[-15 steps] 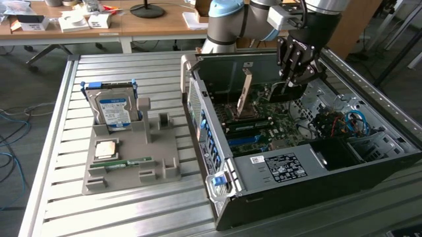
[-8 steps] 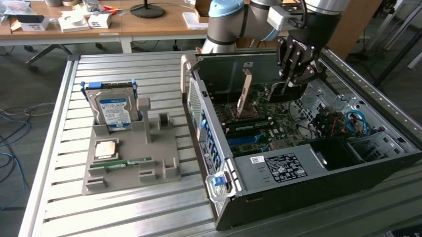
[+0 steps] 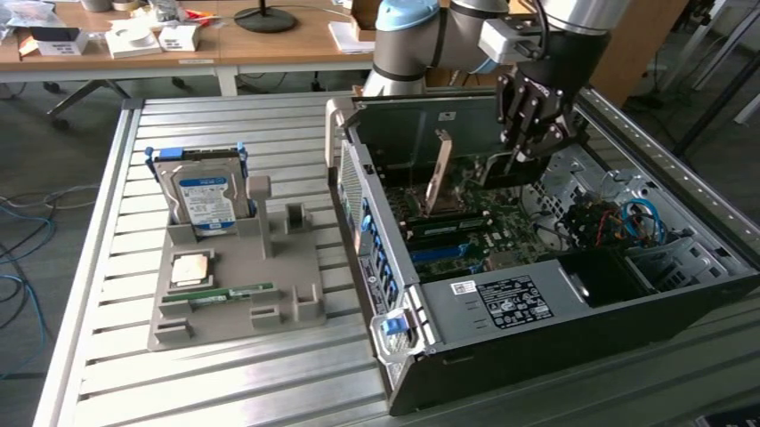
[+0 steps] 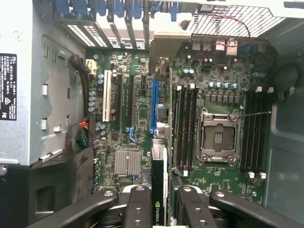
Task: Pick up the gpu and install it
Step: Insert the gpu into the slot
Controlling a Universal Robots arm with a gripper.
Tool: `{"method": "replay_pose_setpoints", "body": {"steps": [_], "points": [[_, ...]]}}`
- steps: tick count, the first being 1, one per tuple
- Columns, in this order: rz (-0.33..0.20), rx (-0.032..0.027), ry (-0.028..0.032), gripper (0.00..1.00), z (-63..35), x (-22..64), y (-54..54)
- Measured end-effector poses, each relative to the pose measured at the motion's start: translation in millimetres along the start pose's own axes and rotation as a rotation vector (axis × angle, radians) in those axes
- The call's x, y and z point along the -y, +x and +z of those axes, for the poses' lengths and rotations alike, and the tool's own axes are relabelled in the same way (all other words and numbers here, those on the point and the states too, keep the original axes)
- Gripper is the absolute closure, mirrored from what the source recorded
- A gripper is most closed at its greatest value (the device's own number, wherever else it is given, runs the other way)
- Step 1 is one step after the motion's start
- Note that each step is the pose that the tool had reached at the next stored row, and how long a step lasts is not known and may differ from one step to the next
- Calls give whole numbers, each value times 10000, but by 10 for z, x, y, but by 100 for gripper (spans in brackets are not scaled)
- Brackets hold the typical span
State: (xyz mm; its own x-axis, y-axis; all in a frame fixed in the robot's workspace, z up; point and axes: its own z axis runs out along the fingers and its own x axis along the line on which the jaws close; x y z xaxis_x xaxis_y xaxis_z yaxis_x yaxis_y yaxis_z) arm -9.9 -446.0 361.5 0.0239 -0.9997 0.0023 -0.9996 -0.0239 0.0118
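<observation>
The gpu point(image 4: 159, 209) stands on edge inside the open computer case point(image 3: 475, 365), dark along its top edge with a small green logo. My gripper point(image 4: 159, 202) is shut on that edge at the end away from the case's rear panel. The card runs alongside the blue slot point(image 4: 154, 104) on the motherboard point(image 4: 137, 109), and its metal bracket point(image 4: 167, 33) is at the rear panel. I cannot tell whether it sits in a slot. In the exterior view my gripper point(image 3: 522, 165) reaches down into the case, and the gpu's tan-brown metal bracket stands upright to its left.
A grey fixture tray point(image 3: 285, 267) on the slatted table holds a silver hard drive point(image 3: 205, 196), a green memory stick point(image 3: 220, 294) and a small square chip point(image 3: 190, 267). Inside the case are the CPU socket point(image 4: 217, 137), a heatsink point(image 4: 127, 162), cables point(image 3: 629, 222) and the power supply point(image 3: 511, 301).
</observation>
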Motion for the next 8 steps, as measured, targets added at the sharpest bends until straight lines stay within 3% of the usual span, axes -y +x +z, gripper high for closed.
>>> {"method": "replay_pose_setpoints", "body": {"steps": [8], "points": [[0,-1,0,74,80,-1,0]]}}
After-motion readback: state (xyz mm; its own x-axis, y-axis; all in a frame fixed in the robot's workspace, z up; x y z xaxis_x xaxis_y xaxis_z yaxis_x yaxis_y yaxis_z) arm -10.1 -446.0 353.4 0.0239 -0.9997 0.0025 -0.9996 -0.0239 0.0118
